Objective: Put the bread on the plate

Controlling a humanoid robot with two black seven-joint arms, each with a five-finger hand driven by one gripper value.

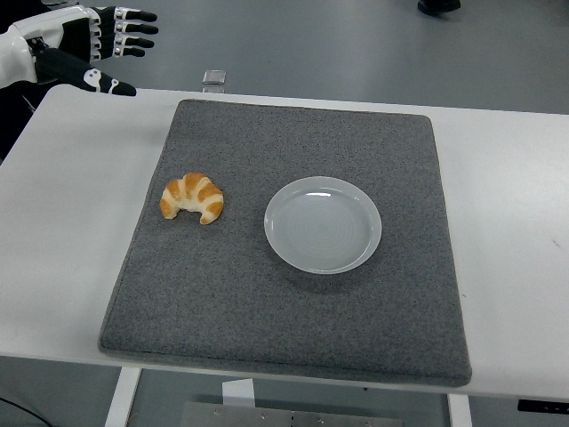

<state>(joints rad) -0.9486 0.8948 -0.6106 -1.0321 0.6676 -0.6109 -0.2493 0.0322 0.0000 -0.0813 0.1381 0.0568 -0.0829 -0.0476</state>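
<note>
A golden croissant (192, 197) lies on the left part of the grey mat (293, 294). An empty white plate (323, 224) sits on the mat to its right, a short gap between them. My left hand (111, 49) is at the top left, above the table's far left corner, fingers spread and holding nothing. It is well away from the croissant, up and to the left. The right arm is out of view.
A small clear object (213, 78) lies just beyond the table's far edge. A person's shoe (438, 5) shows at the top edge. The white table (62, 222) surrounds the mat.
</note>
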